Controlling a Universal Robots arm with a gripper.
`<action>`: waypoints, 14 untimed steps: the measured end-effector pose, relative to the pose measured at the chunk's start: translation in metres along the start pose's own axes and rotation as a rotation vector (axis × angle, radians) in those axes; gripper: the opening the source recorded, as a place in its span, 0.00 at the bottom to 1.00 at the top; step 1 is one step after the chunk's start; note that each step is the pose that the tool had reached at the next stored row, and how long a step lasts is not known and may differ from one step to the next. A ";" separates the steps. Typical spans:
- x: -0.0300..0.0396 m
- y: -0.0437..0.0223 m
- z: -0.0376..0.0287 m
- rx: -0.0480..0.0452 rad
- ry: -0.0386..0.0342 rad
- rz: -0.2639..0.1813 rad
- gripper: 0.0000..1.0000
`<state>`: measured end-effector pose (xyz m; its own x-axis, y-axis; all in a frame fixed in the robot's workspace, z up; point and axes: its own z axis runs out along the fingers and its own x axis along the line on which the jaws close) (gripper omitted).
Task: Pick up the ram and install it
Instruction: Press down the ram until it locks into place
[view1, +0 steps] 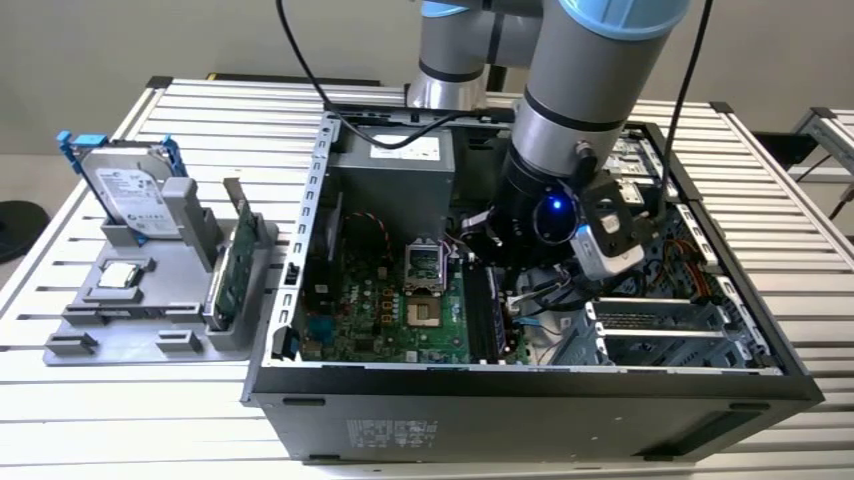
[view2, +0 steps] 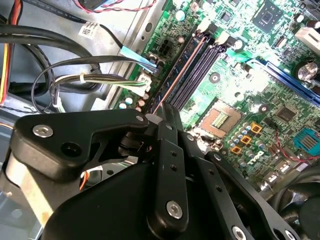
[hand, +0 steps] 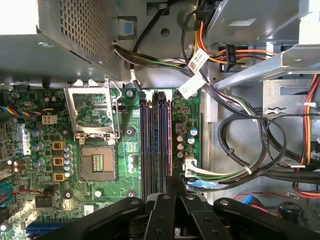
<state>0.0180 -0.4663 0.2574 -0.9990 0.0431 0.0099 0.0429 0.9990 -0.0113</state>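
Grey slatted metal counter (view1: 120, 420) carries an open black computer case (view1: 534, 385) in the exterior view. On the exterior view's left stands a grey plastic rack (view1: 134, 300) with a silver hard drive (view1: 134, 195) and a green circuit card (view1: 230, 280). The silver-and-blue robot arm (view1: 574, 110) reaches down into the case beside the green motherboard (view1: 387, 310), and its own bulk hides the working end.

In the second wrist view the long dark-blue ram stick (view2: 174, 75) stands on edge in the outermost of the black memory slots (view2: 200, 70). Its upper edge runs straight into the black jaws, which look pinched together on its near end. I judge this to be the install step, with the pick-up done. Seating calls for square, even downward pressure along the slot.

The first wrist view looks along the slots lengthwise, showing the stick parallel with them, next to the empty silver processor socket (hand: 95, 160) and the bundled cables (hand: 240, 150).
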 end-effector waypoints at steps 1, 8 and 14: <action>0.0000 0.0000 0.0000 0.0001 -0.0002 -0.015 0.00; 0.0000 0.0000 0.0000 0.0014 -0.0016 -0.142 0.00; 0.0000 0.0000 0.0000 0.0025 -0.0028 -0.251 0.00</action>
<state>0.0180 -0.4663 0.2574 -0.9784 -0.2067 0.0100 -0.2068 0.9783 -0.0113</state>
